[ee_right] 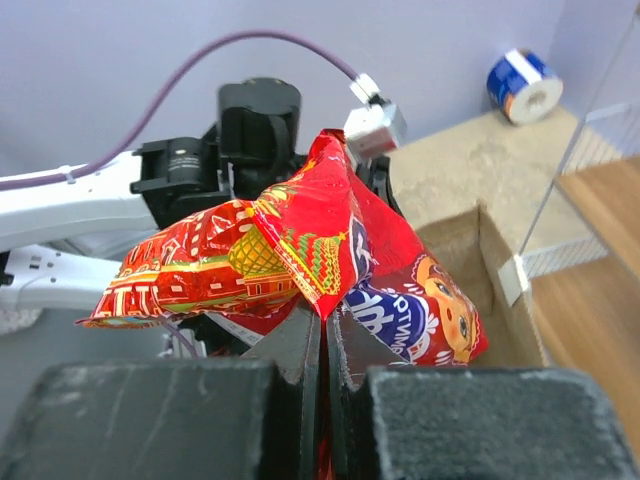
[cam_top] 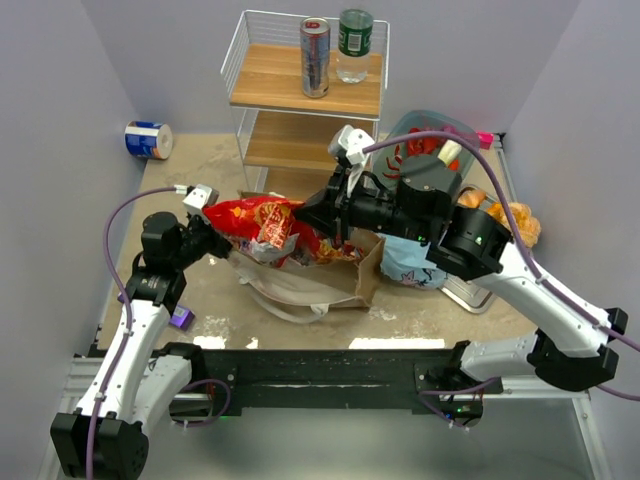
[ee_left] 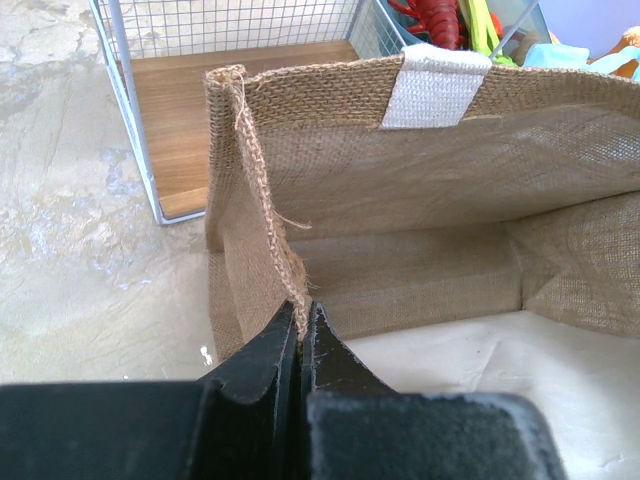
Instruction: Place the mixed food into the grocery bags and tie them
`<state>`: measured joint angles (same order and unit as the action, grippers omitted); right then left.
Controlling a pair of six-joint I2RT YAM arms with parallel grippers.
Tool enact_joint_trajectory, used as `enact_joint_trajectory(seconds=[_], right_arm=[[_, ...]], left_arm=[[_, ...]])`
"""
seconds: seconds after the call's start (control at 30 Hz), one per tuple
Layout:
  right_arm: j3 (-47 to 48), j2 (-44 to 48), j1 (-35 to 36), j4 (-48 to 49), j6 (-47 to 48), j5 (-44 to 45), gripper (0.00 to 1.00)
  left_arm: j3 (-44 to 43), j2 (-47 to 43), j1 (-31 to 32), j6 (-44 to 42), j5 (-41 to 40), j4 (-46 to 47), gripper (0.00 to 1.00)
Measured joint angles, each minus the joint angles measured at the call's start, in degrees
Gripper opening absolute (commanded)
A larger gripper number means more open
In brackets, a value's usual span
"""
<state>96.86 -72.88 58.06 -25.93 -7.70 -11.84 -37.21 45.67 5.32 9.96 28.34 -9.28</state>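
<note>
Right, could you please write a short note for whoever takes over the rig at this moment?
Left pincer: shut on the rim of the brown bag.
Right pincer: shut on the red snack packet, over that bag.
Can and bottle on the top shelf; lobster in the teal dish, breads and blue bag beside it.
Done: brown bag looks empty.
Left: all bagging, then tying.

Glossy crinkly snack packet (ee_right: 300, 260), rough woven burlap bag (ee_left: 450, 170), smooth wooden shelf boards (cam_top: 272, 88)
</note>
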Motion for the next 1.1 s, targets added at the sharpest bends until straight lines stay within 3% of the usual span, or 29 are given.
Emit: enact_joint_trajectory(seconds=[0.17,0.33,0.67,0.87,1.1], right_arm=[[-7.98,1.14,0.04,1.75,-6.08,6.08,0.0],[-14.8,2.19,0.02,-2.38,-10.62,15.17,0.0],[-16.09,3.67,-0.24,-12.46,-12.46,30.03,0.0],[-16.06,0.13,-0.26,-11.28,-12.83,30.77,0.0],[-16.06,-11.54,-0.35,-3.04,-12.57,22.45,0.0]], left_arm=[[0.0,-0.2,0.0,-0.02,-0.04,-0.04,0.0],[0.02,-0.52,0.0,0.0,-0.22,-0.22,0.0],[0.04,-0.61,0.0,0.0,0.07,-0.22,0.0],[0.11,-0.68,0.0,-0.02,1.51,-0.15,0.0],[0.44,-1.16,0.0,-0.04,3.08,0.02,0.0]])
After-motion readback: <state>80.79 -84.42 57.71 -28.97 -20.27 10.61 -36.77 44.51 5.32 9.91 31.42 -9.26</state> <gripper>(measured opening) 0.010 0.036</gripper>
